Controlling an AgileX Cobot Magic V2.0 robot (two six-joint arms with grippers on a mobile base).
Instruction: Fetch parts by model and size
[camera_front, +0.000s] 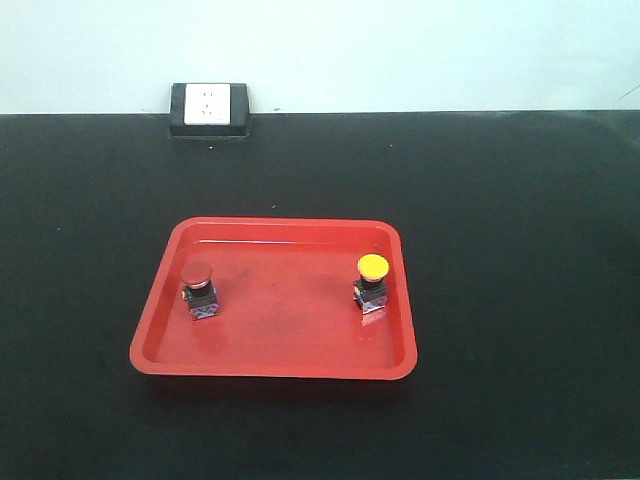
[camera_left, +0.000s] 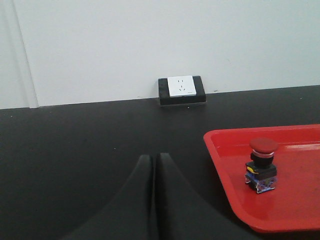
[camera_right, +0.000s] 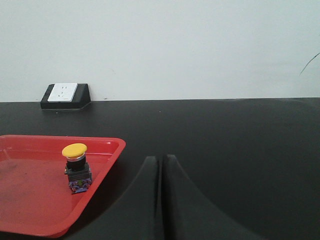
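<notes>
Two push-button parts stand upright in a red tray (camera_front: 275, 365). The red-capped part (camera_front: 199, 289) is at the tray's left, seen also in the left wrist view as the red-capped part (camera_left: 261, 171). The yellow-capped part (camera_front: 371, 283) is at the tray's right, and the right wrist view shows the yellow-capped part (camera_right: 77, 168). My left gripper (camera_left: 153, 159) is shut and empty, over the black table left of the tray (camera_left: 235, 195). My right gripper (camera_right: 161, 160) is shut and empty, right of the tray (camera_right: 102, 170). Neither gripper shows in the front view.
A white wall socket on a black block (camera_front: 209, 109) sits at the table's back edge against the wall; the left wrist view shows this socket (camera_left: 181, 89), the right wrist view the socket (camera_right: 64, 95). The black table (camera_front: 520, 250) extends all round the tray.
</notes>
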